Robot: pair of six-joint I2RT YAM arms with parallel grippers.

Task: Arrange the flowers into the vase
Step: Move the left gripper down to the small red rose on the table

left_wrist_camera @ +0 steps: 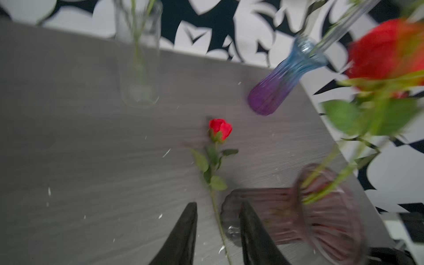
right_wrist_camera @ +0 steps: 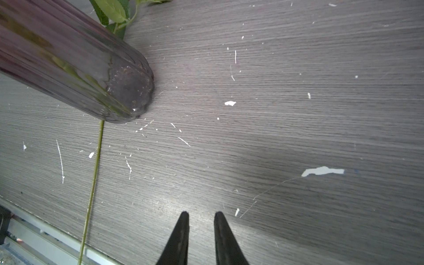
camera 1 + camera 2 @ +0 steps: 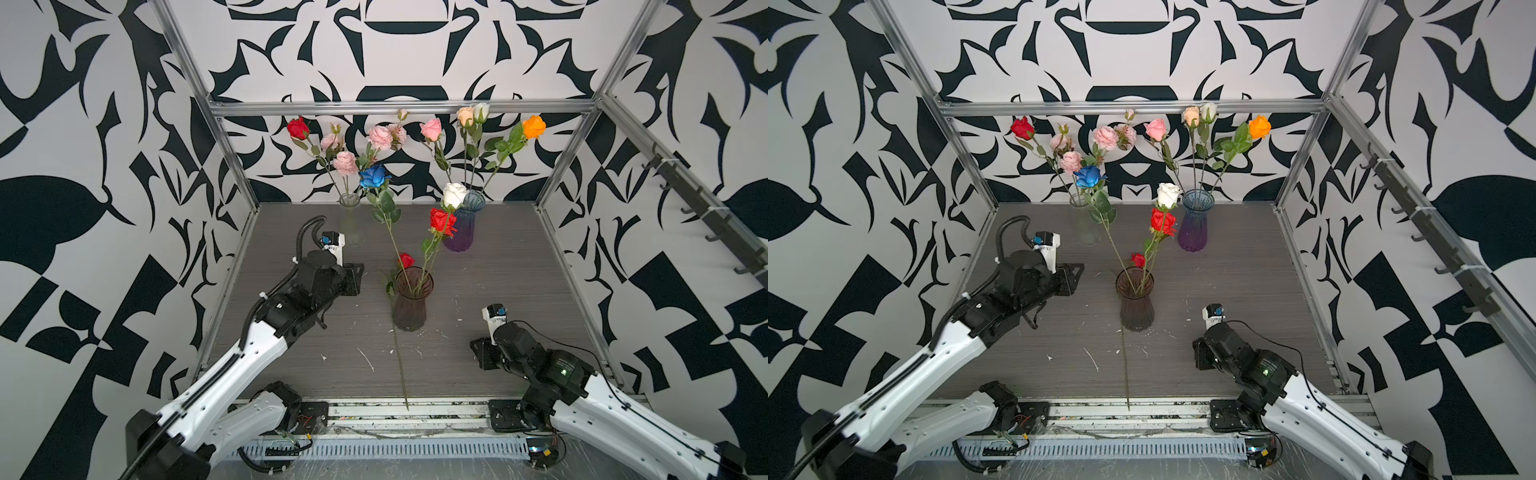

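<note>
A smoky dark vase (image 3: 411, 303) (image 3: 1136, 305) stands mid-table and holds a blue rose (image 3: 374, 176), a white rose (image 3: 455, 195) and a red rose (image 3: 442, 222). Another red rose (image 3: 406, 260) (image 1: 220, 128) lies flat on the table. Its long stem (image 2: 94, 179) runs past the vase (image 2: 68, 64) to the front edge. My left gripper (image 1: 218, 204) (image 3: 355, 279) hovers open left of the vase (image 1: 321, 218), holding nothing. The left wrist view is blurred. My right gripper (image 2: 200, 214) (image 3: 478, 351) sits low at the front right, slightly open and empty.
A clear vase (image 3: 351, 224) at the back left holds pink blooms and a red rose. A blue-purple vase (image 3: 463, 228) at the back right holds pink, peach, white and orange roses. Metal frame posts (image 3: 232, 158) and patterned walls enclose the grey table (image 3: 519, 291).
</note>
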